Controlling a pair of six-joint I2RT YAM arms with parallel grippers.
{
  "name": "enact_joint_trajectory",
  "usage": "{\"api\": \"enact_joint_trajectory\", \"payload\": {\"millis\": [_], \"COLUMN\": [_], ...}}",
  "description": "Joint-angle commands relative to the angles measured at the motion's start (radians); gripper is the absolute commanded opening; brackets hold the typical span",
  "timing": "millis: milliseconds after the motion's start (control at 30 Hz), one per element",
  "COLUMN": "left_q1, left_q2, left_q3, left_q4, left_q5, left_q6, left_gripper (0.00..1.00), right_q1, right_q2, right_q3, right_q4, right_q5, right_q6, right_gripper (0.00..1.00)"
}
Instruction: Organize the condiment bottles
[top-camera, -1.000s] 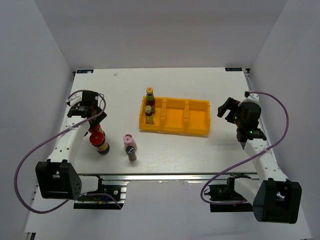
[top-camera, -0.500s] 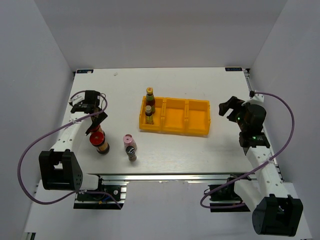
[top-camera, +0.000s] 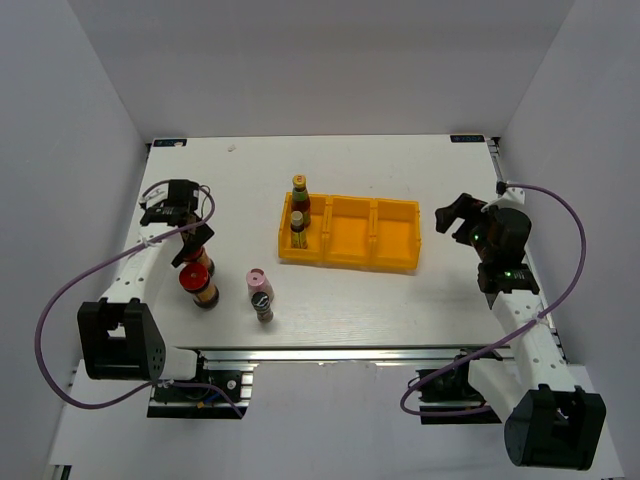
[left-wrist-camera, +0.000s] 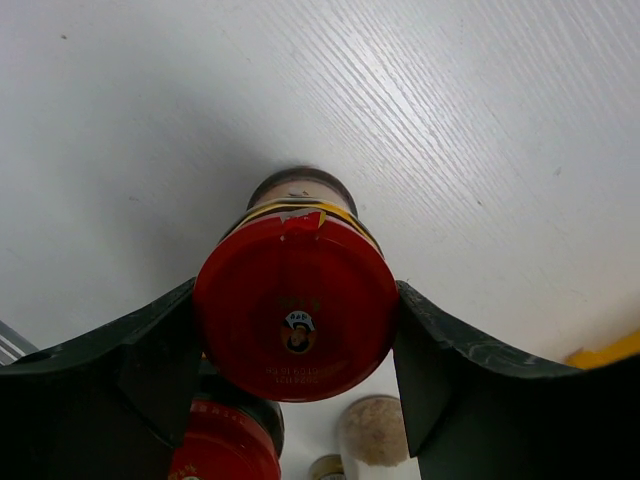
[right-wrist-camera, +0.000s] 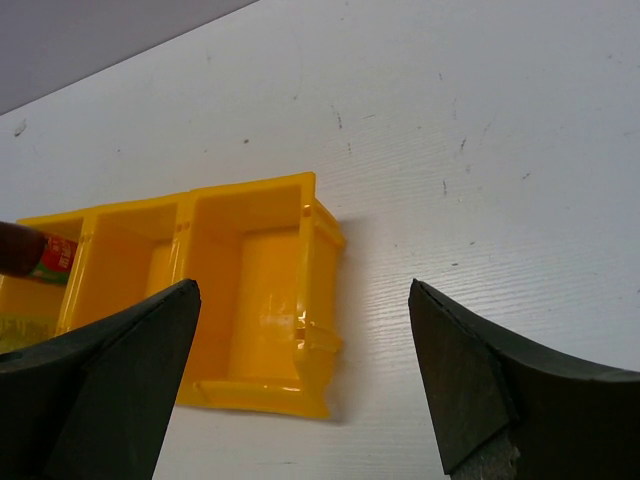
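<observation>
Grip: left gripper (left-wrist-camera: 295, 300) is clamped on the cap of one red-cap (left-wrist-camera: 295, 335) at the table's (top-camera: 400, 300) left side; cannot tell whether it is lifted. Right gripper (right-wrist-camera: 302, 292) is spread wide and empty, just right of the tray (right-wrist-camera: 255, 290).

Progress, judged: two of six bottles placed, four left.

Count:
- Two yellow-caps (top-camera: 299, 188), both in the tray's left compartment.
- Second red-cap (top-camera: 203, 288), on the table.
- One pink-cap (top-camera: 260, 293) and one black-cap, on the table.
- Two other compartments, both empty.

No wording can be read anywhere. In the centre of the left wrist view, the red-capped bottle (left-wrist-camera: 295, 320) carries a small round portrait emblem on its cap, with embossed lettering below, too faint to decipher.
</observation>
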Motion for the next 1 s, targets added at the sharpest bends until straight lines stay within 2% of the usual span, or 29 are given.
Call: {"api": "enact_joint_trajectory", "payload": {"millis": [0,33,133,200,267,367,567,800,967], "left_q1": [0.001,0.003,-0.003,-0.023,-0.046,-0.112,-0.226,-0.431,-0.523], "left_q2": [-0.03,-0.04,-0.05,-0.042,-0.019,0.018,0.053,0.103,0.177], "left_q3": [0.075,0.106,0.163,0.195,0.252,0.341,0.483,0.638,0.816], "left_q4": [0.052,0.055,0.081,0.094,0.083,0.048,0.037,0.074,0.012], "left_q5": [0.078,0.089,0.121,0.149,0.144,0.101,0.066,0.058,-0.051], "left_q6": [0.028,0.033,0.054,0.06,0.067,0.076,0.091,0.143,0.174], "left_gripper": [0.17,0.1,0.09,0.02,0.0,0.0,0.0,0.0,0.0], "right_q1": [0.002,0.002,0.002,0.002,0.002,0.002,0.002,0.002,0.002], "right_q2": [0.004,0.014,0.041,0.048,0.047,0.007,-0.09,-0.068,-0.053], "right_q3": [0.026,0.027,0.043,0.058,0.06,0.035,-0.022,-0.02,-0.006], "right_q4": [0.035,0.04,0.022,0.015,0.028,0.087,0.138,0.132,0.109], "right_q5": [-0.078,-0.083,-0.089,-0.104,-0.152,-0.198,-0.128,-0.092,-0.083], "right_q6": [-0.013,-0.013,-0.013,-0.013,-0.024,-0.036,-0.044,-0.042,-0.038], "right_gripper": [0.89,0.89,0.89,0.89,0.89,0.89,0.89,0.89,0.89]}}
